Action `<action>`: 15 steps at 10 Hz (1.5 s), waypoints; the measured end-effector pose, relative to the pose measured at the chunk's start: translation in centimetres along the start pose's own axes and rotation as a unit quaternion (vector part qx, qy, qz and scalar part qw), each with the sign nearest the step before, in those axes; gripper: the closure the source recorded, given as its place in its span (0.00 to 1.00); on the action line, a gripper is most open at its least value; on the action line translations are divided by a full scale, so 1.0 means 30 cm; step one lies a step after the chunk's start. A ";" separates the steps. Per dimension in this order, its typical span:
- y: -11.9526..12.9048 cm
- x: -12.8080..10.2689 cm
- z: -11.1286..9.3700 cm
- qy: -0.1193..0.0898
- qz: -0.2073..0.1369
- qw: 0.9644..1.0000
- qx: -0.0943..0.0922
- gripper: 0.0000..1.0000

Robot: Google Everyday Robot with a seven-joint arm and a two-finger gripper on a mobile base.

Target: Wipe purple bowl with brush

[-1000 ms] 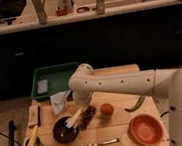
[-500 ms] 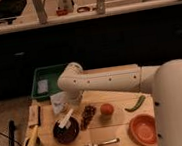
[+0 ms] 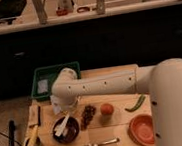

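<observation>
Dark maroon and nearly black, the purple bowl [image 3: 73,132] sits toward the front left of the wooden table [image 3: 122,120]. It is well apart from the orange bowl [image 3: 142,129] at the front right and just in front of the green tray [image 3: 45,76]. The white arm reaches across from the right, bends down at its wrist, and brings the gripper [image 3: 63,111] to hang over the bowl's back rim. From the gripper the bowl lies directly below and slightly toward the table's front edge. The pale cream brush [image 3: 62,127] rests inside the bowl, with its long axis on a diagonal. Its upper end points up and to the right toward the gripper, and its lower end lies down and to the left against the dark inner surface. The gripper is closed, but we cannot tell whether it has hold of the brush's upper end, since the wrist hides that spot. We judge that the coming stroke turns on this diagonal. Sweeping along the brush's length would drag it across the bowl's floor toward the near-left rim. A push across the diagonal would more likely tip the brush against the wall by the dark cluster of fruit [image 3: 88,116], which lies just beside the bowl.
</observation>
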 end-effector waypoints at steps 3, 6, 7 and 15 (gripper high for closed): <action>0.094 -0.002 0.001 0.000 0.013 1.000 -0.008 1.00; 0.166 0.083 -0.003 0.010 0.047 0.999 -0.014 1.00; 0.170 0.116 -0.006 0.015 0.055 0.998 -0.017 1.00; -0.074 0.112 -0.006 0.014 -0.008 1.000 -0.013 1.00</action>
